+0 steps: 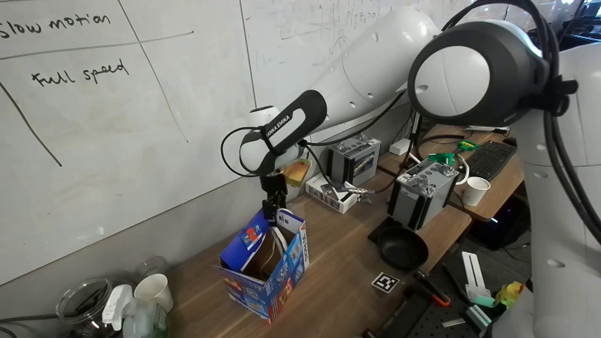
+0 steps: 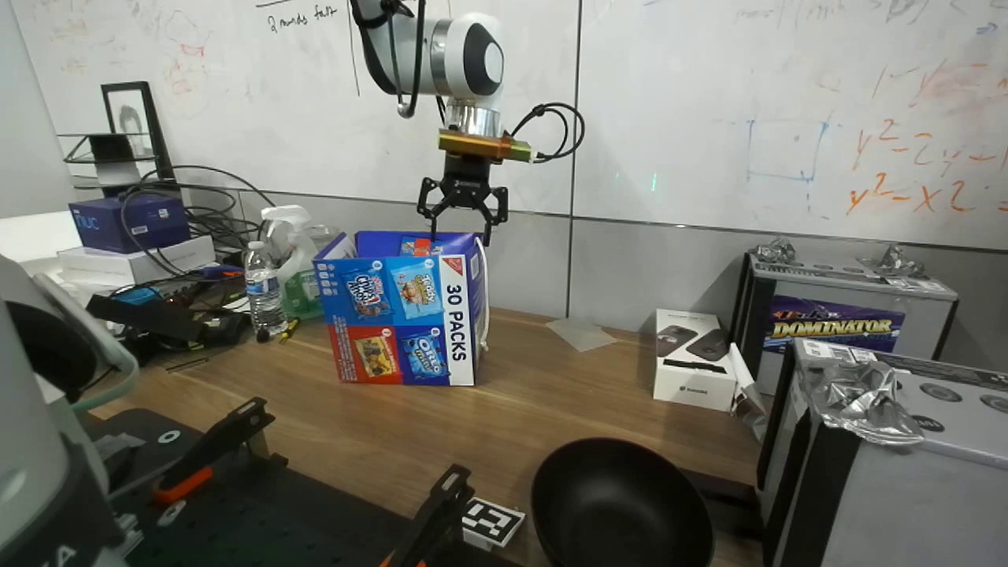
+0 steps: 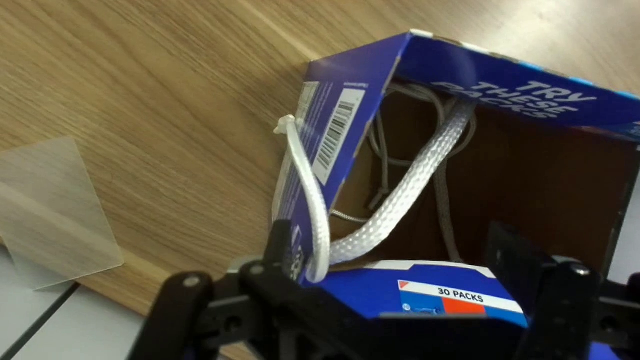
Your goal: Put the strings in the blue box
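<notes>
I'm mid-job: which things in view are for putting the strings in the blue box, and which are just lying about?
For the job:
blue box
white strings, one end hanging outside the box
claw, open

Lying about:
black pan
spray bottle
water bottle
keyboard

A whiteboard, marked in black and orange, spans the background above a grey wall panel. Before it lies the wood-grain counter (catching glare in the wrist view); the floor, poorly seen, appears dark grey.
</notes>
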